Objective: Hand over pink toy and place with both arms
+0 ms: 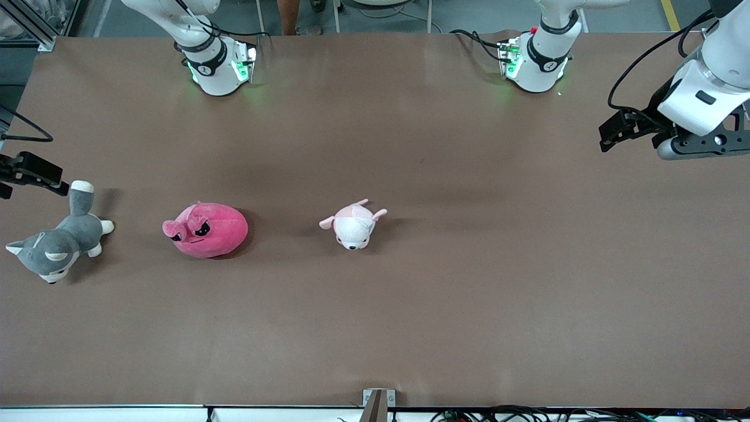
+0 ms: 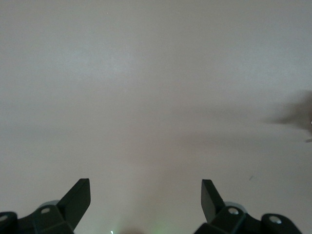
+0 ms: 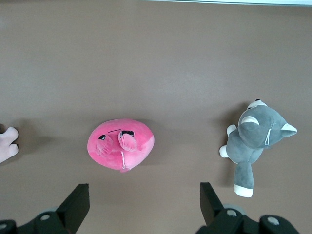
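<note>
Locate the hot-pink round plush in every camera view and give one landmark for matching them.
Front view: the pink toy lies on the table between the grey husky plush and the pale puppy plush.
Left wrist view: not in it; only bare table shows.
Right wrist view: the pink toy lies mid-picture, ahead of the open fingers.
Shared landmark: the husky, beside the toy.

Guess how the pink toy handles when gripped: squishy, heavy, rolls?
The pink toy looks like soft plush, so it probably squashes between fingers and weighs little. Its rounded blob shape may rock if pushed, though the fuzzy fabric likely grips the table.
</note>
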Action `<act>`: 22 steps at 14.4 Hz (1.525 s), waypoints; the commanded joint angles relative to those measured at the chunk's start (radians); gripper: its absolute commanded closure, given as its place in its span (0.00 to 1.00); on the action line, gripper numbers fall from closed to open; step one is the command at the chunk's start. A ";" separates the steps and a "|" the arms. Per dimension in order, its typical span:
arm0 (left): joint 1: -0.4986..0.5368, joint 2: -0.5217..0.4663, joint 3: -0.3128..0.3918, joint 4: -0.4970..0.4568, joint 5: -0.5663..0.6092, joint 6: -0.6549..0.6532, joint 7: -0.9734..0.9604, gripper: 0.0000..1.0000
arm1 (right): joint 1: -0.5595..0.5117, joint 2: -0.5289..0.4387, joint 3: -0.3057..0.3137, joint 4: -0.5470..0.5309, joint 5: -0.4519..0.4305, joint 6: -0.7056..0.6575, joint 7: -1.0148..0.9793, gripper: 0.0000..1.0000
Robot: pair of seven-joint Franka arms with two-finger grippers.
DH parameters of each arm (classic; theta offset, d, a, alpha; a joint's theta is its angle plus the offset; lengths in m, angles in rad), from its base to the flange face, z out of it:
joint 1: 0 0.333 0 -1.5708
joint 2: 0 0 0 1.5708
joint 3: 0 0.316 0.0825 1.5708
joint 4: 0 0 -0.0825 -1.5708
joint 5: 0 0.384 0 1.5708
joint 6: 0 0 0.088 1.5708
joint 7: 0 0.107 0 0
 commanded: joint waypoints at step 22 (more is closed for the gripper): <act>0.029 -0.005 0.011 0.049 0.013 -0.016 0.060 0.00 | 0.150 -0.270 -0.162 -0.344 -0.012 0.142 0.102 0.00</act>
